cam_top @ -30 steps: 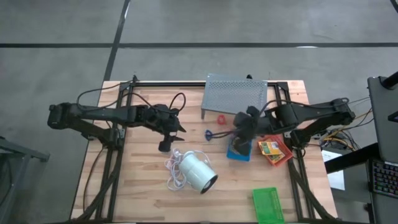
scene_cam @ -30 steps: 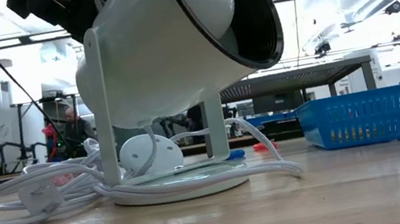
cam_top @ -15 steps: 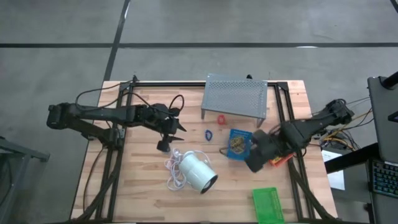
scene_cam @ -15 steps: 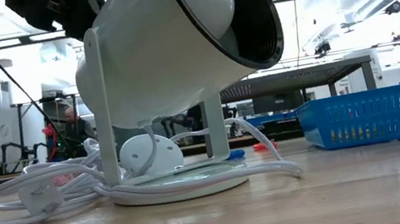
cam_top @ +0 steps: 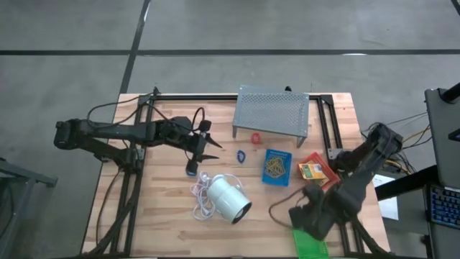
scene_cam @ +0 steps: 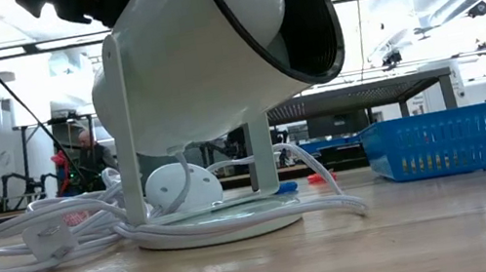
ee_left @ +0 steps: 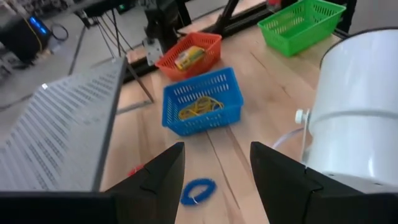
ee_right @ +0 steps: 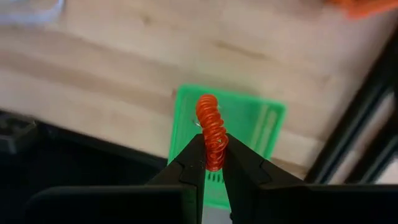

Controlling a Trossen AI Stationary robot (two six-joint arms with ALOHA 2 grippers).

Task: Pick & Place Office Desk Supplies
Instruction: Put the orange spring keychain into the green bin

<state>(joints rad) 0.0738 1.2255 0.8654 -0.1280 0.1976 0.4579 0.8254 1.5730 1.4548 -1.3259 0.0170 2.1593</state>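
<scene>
— Over the lower right of the desk in the high view, what has changed?

— The right arm has swung from the middle of the desk, by the blue tray, down toward the green tray at the bottom edge. The right gripper now hangs just above that tray.

— Is it carrying anything?

— Yes. In the right wrist view its fingers are pressed together on a red coiled loop, with the green tray directly beneath.

— So what does that mean for the job?

— The loop looks about ready to be dropped into the green tray; release is the step left, I'd judge.

— And the rest?

— The left gripper, fingers spread and holding nothing, waits at centre left. A blue loop and another red loop lie below the grey stand; rubber bands sit in the blue tray, a yellow box in the red tray.
</scene>
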